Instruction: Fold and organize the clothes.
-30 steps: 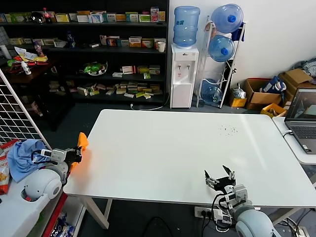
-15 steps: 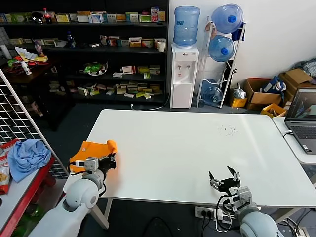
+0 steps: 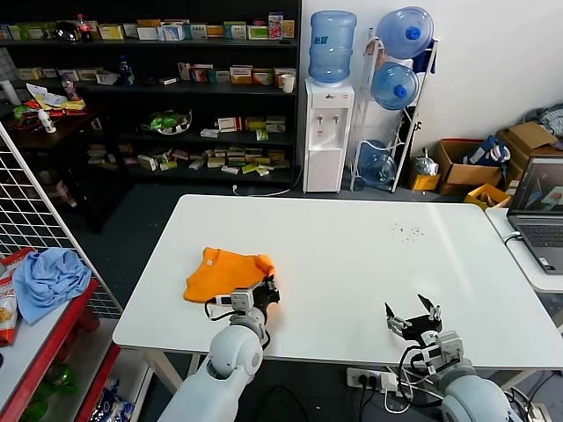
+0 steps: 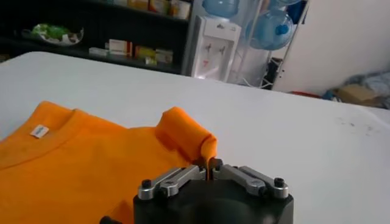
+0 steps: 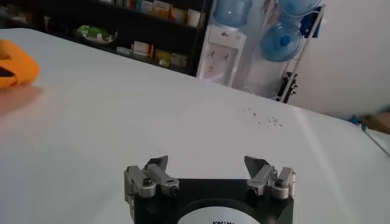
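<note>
**Listener:** Where was the orange T-shirt [image 3: 223, 271], and what had hold of it?

**Operator:** I saw it lying bunched on the white desk [image 3: 352, 264], on the robot's left side near the front edge. My left pincer [image 3: 266, 290] was clenched on a raised fold at the shirt's right end. From the left wrist camera, the 2 fingers met on that fold, and the rest of the T-shirt [image 4: 79, 164] spread flat on the desk [image 4: 274, 128], with its collar and a small white label facing up.

**Listener:** And the other arm?

**Operator:** My right pincer [image 3: 413, 318] hovered low at the desk's front edge, on the robot's right, well apart from the shirt. Its fingers stood wide and released, grasping nothing. The right wrist camera showed the same spread fingers [image 5: 149, 173] above bare desk.

**Listener:** Anything else nearby?

**Operator:** A light blue cloth [image 3: 48, 277] lay on a red shelf off the desk, to the left.
</note>
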You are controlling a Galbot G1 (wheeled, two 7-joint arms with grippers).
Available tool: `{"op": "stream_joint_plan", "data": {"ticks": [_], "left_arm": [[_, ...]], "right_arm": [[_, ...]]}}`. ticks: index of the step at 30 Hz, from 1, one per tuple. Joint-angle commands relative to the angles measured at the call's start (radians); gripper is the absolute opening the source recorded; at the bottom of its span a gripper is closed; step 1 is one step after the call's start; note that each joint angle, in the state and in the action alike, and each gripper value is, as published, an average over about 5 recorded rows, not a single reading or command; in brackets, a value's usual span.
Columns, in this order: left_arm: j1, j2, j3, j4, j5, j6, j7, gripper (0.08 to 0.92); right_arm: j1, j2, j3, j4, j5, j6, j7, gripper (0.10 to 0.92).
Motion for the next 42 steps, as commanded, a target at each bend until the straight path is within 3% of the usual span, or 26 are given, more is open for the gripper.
{"op": "stream_joint_plan", "data": {"ticks": [1, 7, 13, 17, 22, 25, 28, 34, 42], "left_arm": [[-0.037, -0.227, 0.083, 0.181, 0.093, -0.115, -0.011, 0.108], [-0.027, -0.227, 0.101, 0.17, 0.008, -0.218, 0.015, 0.126], [0.034, -0.203, 0.138, 0.066, -0.018, -0.34, 0.137, 0.269], [0.076, -0.104, 0.119, -0.02, 0.018, -0.407, 0.196, 0.382], [0.142, 0.071, 0.016, -0.111, 0.083, -0.478, 0.23, 0.529], [0.192, 0.183, -0.051, -0.121, 0.134, -0.543, 0.228, 0.616], [0.237, 0.252, -0.115, -0.092, 0.184, -0.622, 0.222, 0.703], [0.298, 0.277, -0.231, -0.04, 0.252, -0.671, 0.238, 0.816], [0.316, 0.266, -0.27, -0.056, 0.333, -0.653, 0.252, 0.823]], "right_arm": [[-0.006, -0.014, 0.055, -0.033, 0.056, 0.037, -0.008, 0.823], [-0.002, -0.015, 0.057, -0.037, 0.059, 0.034, -0.008, 0.823], [0.022, -0.005, 0.041, -0.043, 0.064, 0.043, -0.008, 0.823], [0.042, 0.014, 0.039, -0.053, 0.07, 0.068, -0.01, 0.823], [0.06, 0.051, 0.054, -0.084, 0.065, 0.129, -0.038, 0.823], [0.075, 0.085, 0.062, -0.117, 0.064, 0.174, -0.078, 0.823], [0.09, 0.13, 0.069, -0.143, 0.051, 0.205, -0.113, 0.823], [0.087, 0.204, 0.096, -0.15, -0.025, 0.235, -0.177, 0.823], [0.062, 0.25, 0.145, -0.119, -0.08, 0.224, -0.226, 0.823]]}}
